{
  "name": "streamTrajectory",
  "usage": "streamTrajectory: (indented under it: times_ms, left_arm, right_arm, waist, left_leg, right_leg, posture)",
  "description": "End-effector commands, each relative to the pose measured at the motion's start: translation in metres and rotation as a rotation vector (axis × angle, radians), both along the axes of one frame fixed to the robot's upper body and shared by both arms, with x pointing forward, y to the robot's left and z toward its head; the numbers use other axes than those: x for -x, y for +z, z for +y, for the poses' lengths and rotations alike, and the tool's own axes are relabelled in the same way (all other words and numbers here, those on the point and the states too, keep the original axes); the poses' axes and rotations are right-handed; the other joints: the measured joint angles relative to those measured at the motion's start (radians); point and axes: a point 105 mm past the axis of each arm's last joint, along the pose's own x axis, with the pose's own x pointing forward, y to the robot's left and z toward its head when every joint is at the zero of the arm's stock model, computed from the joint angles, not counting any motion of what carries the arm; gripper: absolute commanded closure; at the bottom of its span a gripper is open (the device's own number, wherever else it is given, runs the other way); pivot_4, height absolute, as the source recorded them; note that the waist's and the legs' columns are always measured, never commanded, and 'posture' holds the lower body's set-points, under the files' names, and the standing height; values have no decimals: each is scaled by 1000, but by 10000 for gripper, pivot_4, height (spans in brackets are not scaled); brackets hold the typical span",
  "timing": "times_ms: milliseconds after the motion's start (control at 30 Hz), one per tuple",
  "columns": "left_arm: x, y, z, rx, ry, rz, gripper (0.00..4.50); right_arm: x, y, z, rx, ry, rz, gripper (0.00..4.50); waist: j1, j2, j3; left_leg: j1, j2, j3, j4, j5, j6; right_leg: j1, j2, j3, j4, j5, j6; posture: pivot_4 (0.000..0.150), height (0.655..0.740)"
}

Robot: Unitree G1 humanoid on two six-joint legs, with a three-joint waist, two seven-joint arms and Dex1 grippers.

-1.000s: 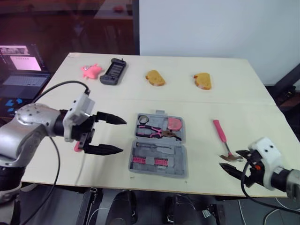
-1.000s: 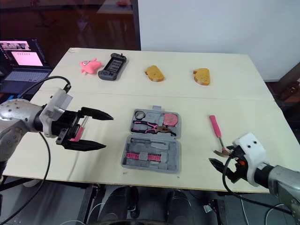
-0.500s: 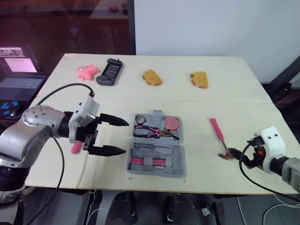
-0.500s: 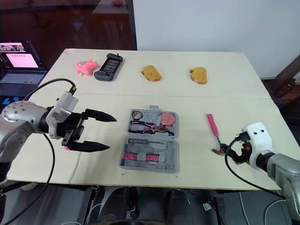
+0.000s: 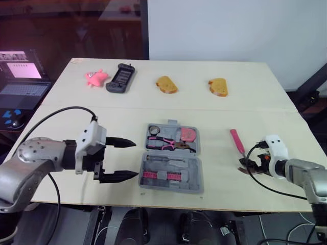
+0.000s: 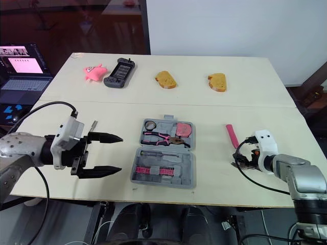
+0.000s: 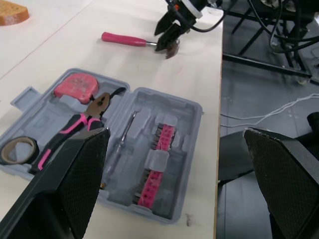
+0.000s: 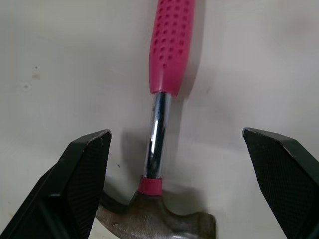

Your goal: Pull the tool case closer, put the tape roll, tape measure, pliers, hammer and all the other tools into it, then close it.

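Note:
The grey tool case (image 5: 171, 164) lies open on the table's near middle. In it sit the tape roll (image 5: 155, 130), the pink-handled pliers (image 5: 166, 144), the pink tape measure (image 5: 189, 134) and a row of pink bits (image 5: 162, 176). The pink-handled hammer (image 5: 236, 141) lies on the table to the case's right. My right gripper (image 8: 175, 133) stands open at the hammer's near end, one finger on each side of the steel head (image 8: 159, 216). Left of the case, my left gripper (image 5: 136, 158) is open and empty, its fingertips pointing at the case (image 7: 149, 149).
Along the far side lie a pink toy (image 5: 96, 76), a black handheld device (image 5: 120, 78) and two bread pieces (image 5: 167, 84) (image 5: 218, 87). A laptop (image 5: 20, 81) stands off the table's left. The near table edge (image 5: 168, 201) runs just below the case.
My right gripper has moved left and forward up to the hammer's head. My left arm has barely moved, its gripper still open.

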Motion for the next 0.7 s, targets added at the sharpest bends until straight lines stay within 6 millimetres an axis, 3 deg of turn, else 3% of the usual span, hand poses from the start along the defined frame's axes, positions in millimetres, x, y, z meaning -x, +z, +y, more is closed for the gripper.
streamTrajectory:
  times_ms: [33, 67, 167, 400, 500, 700]
  left_arm:
    - [1, 11, 2, -9, 19, -70, 0]
    - [0, 11, 2, -9, 24, -71, 0]
    - [-1, 10, 2, -10, 28, -72, 0]
    - [-4, 9, 2, -10, 31, -78, 0]
    - [-5, 8, 3, -12, 30, -79, 0]
    - [-8, 4, 6, -15, 36, -78, 0]
  right_arm:
    - [-7, 4, 1, 11, -1, -29, 563]
    - [-9, 3, 2, 1, -5, -29, 563]
    - [-10, -1, 3, -18, -26, -25, 8598]
    - [-5, -7, 3, -40, -59, -12, 44362]
    - [0, -8, 6, -44, -58, -1, 44792]
    - [-5, 11, 12, -47, -41, -64, 44792]
  waist:
    - [-1, 0, 0]
    - [-2, 0, 0]
    - [-4, 0, 0]
    - [-5, 0, 0]
    - [-1, 0, 0]
    - [-1, 0, 0]
  left_leg:
    - [0, 0, 0, 0, 0, 0]
    - [0, 0, 0, 0, 0, 0]
    - [0, 0, 0, 0, 0, 0]
    - [0, 0, 0, 0, 0, -1]
    - [0, 0, 0, 0, 0, -1]
    - [0, 0, 0, 0, 0, 0]
  right_leg:
    - [0, 0, 0, 0, 0, 0]
    - [0, 0, 0, 0, 0, 0]
    - [0, 0, 0, 0, 0, 0]
    - [0, 0, 0, 0, 0, 0]
    - [0, 0, 0, 0, 0, 0]
    - [0, 0, 0, 0, 0, 0]
  posture:
    - [1500, 7188]
    - [1500, 7188]
    - [1500, 7188]
    - [1500, 7188]
    - [1500, 7188]
    - [1500, 7188]
